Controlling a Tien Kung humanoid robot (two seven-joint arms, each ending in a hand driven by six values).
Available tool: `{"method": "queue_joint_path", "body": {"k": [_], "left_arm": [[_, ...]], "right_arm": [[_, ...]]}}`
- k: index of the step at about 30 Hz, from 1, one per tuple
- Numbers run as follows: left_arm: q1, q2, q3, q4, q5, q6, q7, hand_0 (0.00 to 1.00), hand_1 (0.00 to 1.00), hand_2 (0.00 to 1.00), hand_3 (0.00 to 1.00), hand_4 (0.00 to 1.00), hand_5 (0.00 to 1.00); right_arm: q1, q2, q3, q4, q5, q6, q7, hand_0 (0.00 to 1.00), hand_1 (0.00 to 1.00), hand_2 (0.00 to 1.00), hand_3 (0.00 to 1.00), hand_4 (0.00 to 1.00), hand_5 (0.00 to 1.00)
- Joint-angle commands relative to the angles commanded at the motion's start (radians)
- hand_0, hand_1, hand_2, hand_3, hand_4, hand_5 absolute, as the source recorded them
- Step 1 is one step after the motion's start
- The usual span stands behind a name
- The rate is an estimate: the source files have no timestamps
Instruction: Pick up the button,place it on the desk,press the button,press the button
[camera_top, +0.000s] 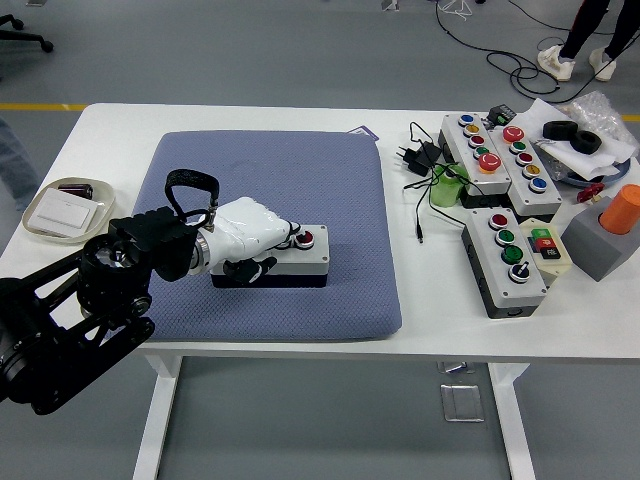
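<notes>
One arm is in the frame: the left hand (248, 235), white-gloved, lies curled over the top of the button box (272, 257), fingers on its buttons, just left of the red one (306, 239). That box sits at the centre of the blue-grey mat (275, 180) on the white table (230, 118). More button boxes (503, 150) crowd the frame's right, beside an orange cylinder (621, 207). Grey floor and cables fill the top.

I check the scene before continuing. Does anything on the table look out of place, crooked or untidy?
The button box under the left hand lies straight on the blue mat. The right end is cluttered: a loose black cable trails between button boxes, and one box sits angled.
</notes>
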Motion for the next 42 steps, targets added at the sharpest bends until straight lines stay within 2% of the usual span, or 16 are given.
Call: {"method": "queue_joint_path", "body": {"k": [6, 14, 18, 22, 23, 24, 27, 28, 29, 33, 34, 35, 37, 40, 41, 42], "left_arm": [[-0.011, 0.002, 0.029, 0.013, 0.0, -0.007, -0.003, 0.142, 0.072, 0.088, 0.859, 0.461, 0.002], [-0.01, 0.005, 0.032, 0.017, 0.0, -0.012, -0.002, 0.142, 0.072, 0.088, 0.859, 0.462, 0.002], [-0.004, 0.005, 0.006, 0.002, 0.0, 0.027, 0.001, 0.143, 0.072, 0.089, 0.862, 0.463, 0.002], [0.008, 0.004, -0.042, -0.025, 0.0, 0.094, 0.012, 0.143, 0.072, 0.089, 0.862, 0.463, 0.002], [0.011, 0.005, -0.061, -0.034, 0.0, 0.114, 0.016, 0.141, 0.094, 0.109, 0.866, 0.577, 0.002], [0.017, 0.005, -0.085, -0.046, 0.0, 0.134, 0.02, 0.141, 0.094, 0.109, 0.866, 0.577, 0.002], [0.024, 0.004, -0.121, -0.061, 0.0, 0.153, 0.027, 0.141, 0.094, 0.109, 0.866, 0.577, 0.002], [0.03, 0.004, -0.144, -0.07, 0.0, 0.175, 0.038, 0.141, 0.094, 0.109, 0.866, 0.577, 0.002], [0.031, 0.004, -0.152, -0.072, 0.0, 0.181, 0.041, 0.123, 0.212, 0.252, 0.954, 0.942, 0.753], [0.045, -0.001, -0.199, -0.073, 0.0, 0.27, 0.071, 0.123, 0.212, 0.252, 0.954, 0.942, 0.753], [0.05, -0.003, -0.213, -0.063, 0.0, 0.31, 0.088, 0.123, 0.212, 0.252, 0.954, 0.942, 0.753], [0.054, -0.006, -0.222, -0.056, 0.0, 0.341, 0.097, 0.369, 0.547, 0.664, 0.998, 0.947, 0.966], [0.062, -0.01, -0.238, -0.041, -0.006, 0.418, 0.108, 0.369, 0.547, 0.664, 0.998, 0.947, 0.966], [0.076, -0.015, -0.263, 0.008, -0.119, 0.537, 0.087, 0.369, 0.547, 0.664, 0.998, 0.947, 0.966], [0.081, -0.017, -0.269, 0.022, -0.164, 0.583, 0.075, 0.723, 0.844, 0.976, 0.998, 0.932, 0.998], [0.087, -0.02, -0.277, 0.04, -0.216, 0.635, 0.058, 0.723, 0.844, 0.976, 0.998, 0.932, 0.998]], "right_arm": [[-0.001, 0.0, 0.002, 0.0, -0.001, -0.001, 0.0, 0.627, 0.477, 0.539, 0.582, 0.279, 0.022], [-0.002, 0.001, 0.001, 0.0, -0.001, -0.001, -0.001, 0.627, 0.477, 0.539, 0.582, 0.28, 0.022], [-0.004, 0.001, -0.001, 0.0, 0.002, 0.0, -0.002, 0.627, 0.477, 0.539, 0.582, 0.28, 0.022], [-0.005, 0.001, -0.002, 0.0, 0.002, 0.0, -0.002, 0.627, 0.477, 0.539, 0.582, 0.28, 0.022], [-0.005, 0.001, -0.003, 0.0, 0.004, 0.0, -0.001, 0.627, 0.477, 0.539, 0.582, 0.279, 0.022], [-0.005, 0.001, -0.003, 0.0, 0.003, 0.0, -0.002, 0.627, 0.477, 0.539, 0.582, 0.279, 0.022], [-0.005, 0.001, -0.004, 0.0, 0.004, 0.001, -0.001, 0.627, 0.477, 0.539, 0.582, 0.279, 0.022], [-0.004, 0.001, -0.004, 0.0, 0.006, 0.0, -0.001, 0.627, 0.477, 0.539, 0.582, 0.279, 0.022], [-0.004, 0.002, -0.005, 0.0, 0.006, 0.0, -0.001, 0.627, 0.477, 0.539, 0.582, 0.28, 0.022], [-0.003, 0.002, -0.008, 0.0, 0.011, 0.001, -0.001, 0.627, 0.477, 0.539, 0.582, 0.28, 0.022], [-0.002, 0.003, -0.005, 0.0, 0.007, 0.001, -0.002, 0.627, 0.477, 0.539, 0.582, 0.28, 0.022], [-0.002, 0.003, -0.005, 0.0, 0.007, 0.001, -0.002, 0.627, 0.477, 0.539, 0.582, 0.28, 0.022], [-0.003, 0.003, -0.005, 0.0, 0.008, 0.001, -0.002, 0.627, 0.477, 0.539, 0.582, 0.28, 0.022], [-0.003, 0.003, -0.006, 0.0, 0.007, 0.002, -0.002, 0.627, 0.477, 0.539, 0.582, 0.28, 0.022], [-0.003, 0.003, -0.006, 0.0, 0.007, 0.002, -0.002, 0.627, 0.477, 0.539, 0.582, 0.279, 0.022], [-0.003, 0.003, -0.006, 0.0, 0.008, 0.002, -0.002, 0.627, 0.477, 0.539, 0.582, 0.279, 0.022]]}}
